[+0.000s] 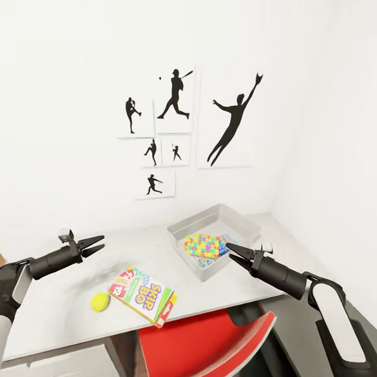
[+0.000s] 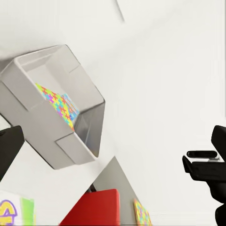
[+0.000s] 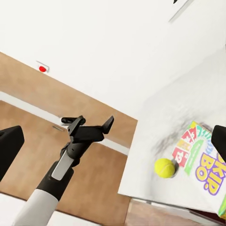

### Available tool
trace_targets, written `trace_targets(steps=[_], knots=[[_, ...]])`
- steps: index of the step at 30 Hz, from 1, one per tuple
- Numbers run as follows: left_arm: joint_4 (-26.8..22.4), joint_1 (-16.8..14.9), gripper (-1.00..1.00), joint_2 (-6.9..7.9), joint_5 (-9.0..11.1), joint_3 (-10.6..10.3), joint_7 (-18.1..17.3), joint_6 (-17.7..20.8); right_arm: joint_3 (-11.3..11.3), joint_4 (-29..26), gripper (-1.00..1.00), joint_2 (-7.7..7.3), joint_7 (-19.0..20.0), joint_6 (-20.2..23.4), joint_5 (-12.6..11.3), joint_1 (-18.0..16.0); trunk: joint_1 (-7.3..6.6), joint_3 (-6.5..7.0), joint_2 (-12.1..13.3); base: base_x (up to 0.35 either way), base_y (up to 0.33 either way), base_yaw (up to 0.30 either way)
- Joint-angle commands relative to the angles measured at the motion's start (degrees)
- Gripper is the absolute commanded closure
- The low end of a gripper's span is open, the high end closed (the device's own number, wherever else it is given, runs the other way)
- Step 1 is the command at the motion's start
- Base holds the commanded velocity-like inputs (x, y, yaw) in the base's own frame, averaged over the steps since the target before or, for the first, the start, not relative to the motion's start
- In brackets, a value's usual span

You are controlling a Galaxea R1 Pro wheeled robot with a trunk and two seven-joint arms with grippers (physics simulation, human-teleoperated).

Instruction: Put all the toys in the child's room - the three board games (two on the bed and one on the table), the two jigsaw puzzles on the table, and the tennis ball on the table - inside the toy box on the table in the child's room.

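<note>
From the head camera, the toy box (image 1: 215,233) sits on the table (image 1: 68,309) toward its right, far end, under 6 baseball silhouette prints (image 1: 176,95). Inside it lie jigsaw puzzles (image 1: 205,246), stacked; a blue edge shows beneath the top one, and the count is hard to tell. Outside the box, near the front edge, are 1 Skip-Bo carton (image 1: 143,294) and 1 tennis ball (image 1: 100,301) just beside it. The left gripper (image 1: 94,246) hovers over the table's left part, fingers slightly parted, holding nothing. The right gripper (image 1: 234,252) hangs at the box's near corner, fingers parted, empty. A red chair (image 1: 203,343) stands below the table.

The left wrist camera shows the box with a puzzle inside.

The right wrist camera shows 1 ball close beside the carton.
</note>
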Motion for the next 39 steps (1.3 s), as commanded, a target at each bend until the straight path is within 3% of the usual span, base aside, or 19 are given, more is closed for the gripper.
trace_targets(steps=[1, 10, 23, 31, 39], knots=[[0.02, -0.07, -1.00, 0.02, 0.10, 0.04, -0.12, 0.56, -0.07, 0.00, -1.00, 0.01, 0.57, 0.21, 0.57, -0.07, 0.01, -0.13, -0.13, -0.239, 0.146, 0.005], [0.02, -0.06, -1.00, 0.03, 0.06, 0.07, -0.11, 0.54, 0.11, 0.00, -1.00, 0.07, 0.56, 0.20, 0.57, -0.04, 0.01, -0.13, -0.13, -0.219, 0.167, 0.151], [0.02, -0.06, -1.00, 0.04, 0.12, 0.15, -0.12, 0.44, 0.20, 0.00, -1.00, 0.10, 0.42, 0.16, 0.64, -0.02, 0.01, -0.13, -0.13, -0.025, 0.024, 0.282], [0.02, -0.05, -1.00, 0.04, 0.13, 0.15, -0.11, 0.37, 0.25, 0.00, -1.00, 0.10, -3.78, 0.19, 1.05, -0.03, 0.01, -0.13, -0.13, -0.003, 0.004, 0.262], [0.02, -0.11, -1.00, 0.07, 0.08, 0.15, -0.11, 0.26, 0.31, 0.00, -1.00, 0.15, -5.78, 0.20, 1.09, -0.03, 0.01, -0.13, -0.13, -0.055, 0.129, 0.045]])
